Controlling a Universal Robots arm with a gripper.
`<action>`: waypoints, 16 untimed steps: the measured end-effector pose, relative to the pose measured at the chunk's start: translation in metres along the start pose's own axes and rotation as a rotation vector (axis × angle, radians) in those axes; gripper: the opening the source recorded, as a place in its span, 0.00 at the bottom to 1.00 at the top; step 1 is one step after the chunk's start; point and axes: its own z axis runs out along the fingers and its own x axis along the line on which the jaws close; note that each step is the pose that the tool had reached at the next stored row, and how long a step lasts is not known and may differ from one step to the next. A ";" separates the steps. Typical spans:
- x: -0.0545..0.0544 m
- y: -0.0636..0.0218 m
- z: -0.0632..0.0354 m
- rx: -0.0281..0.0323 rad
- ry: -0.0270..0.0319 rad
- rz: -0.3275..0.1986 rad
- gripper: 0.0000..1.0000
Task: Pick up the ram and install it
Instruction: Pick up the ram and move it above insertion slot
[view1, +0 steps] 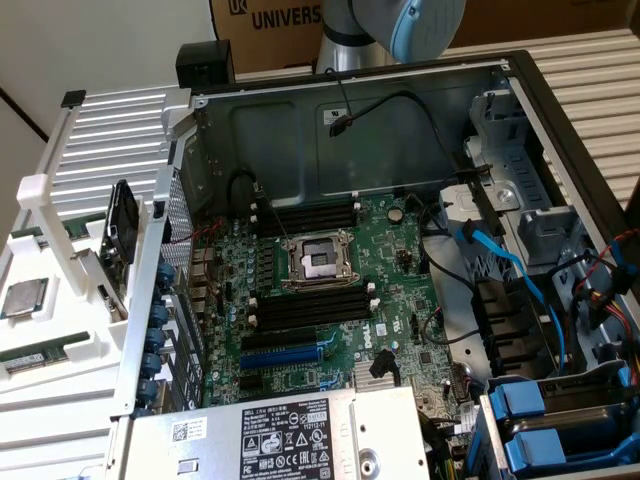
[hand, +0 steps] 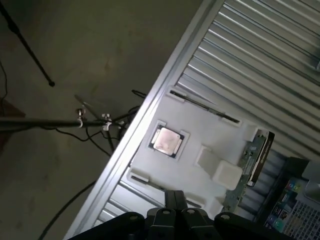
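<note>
- Approach step: the ram lies untouched in the white holder, at the exterior view's left.
- The hand hangs over that holder, fingers together, empty.
- A grasp calls for parted fingers squared across the stick.

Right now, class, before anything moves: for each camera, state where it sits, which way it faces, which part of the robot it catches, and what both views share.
Exterior view: off the arm, above the open computer case, looking down onto its motherboard; the arm's grey-and-blue joint shows at the top edge.
Wrist view: on the wrist, looking down past the shut end effector at the white tray.
Shared: the white tray and the silver processor chip on it.
</note>
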 end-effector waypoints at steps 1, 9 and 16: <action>0.000 0.0000 0.0000 -0.0002 0.0005 -0.020 0.11; 0.000 0.0000 0.0000 -0.0016 0.0040 -0.164 0.11; 0.000 0.0000 0.0000 -0.0029 0.0071 -0.293 0.11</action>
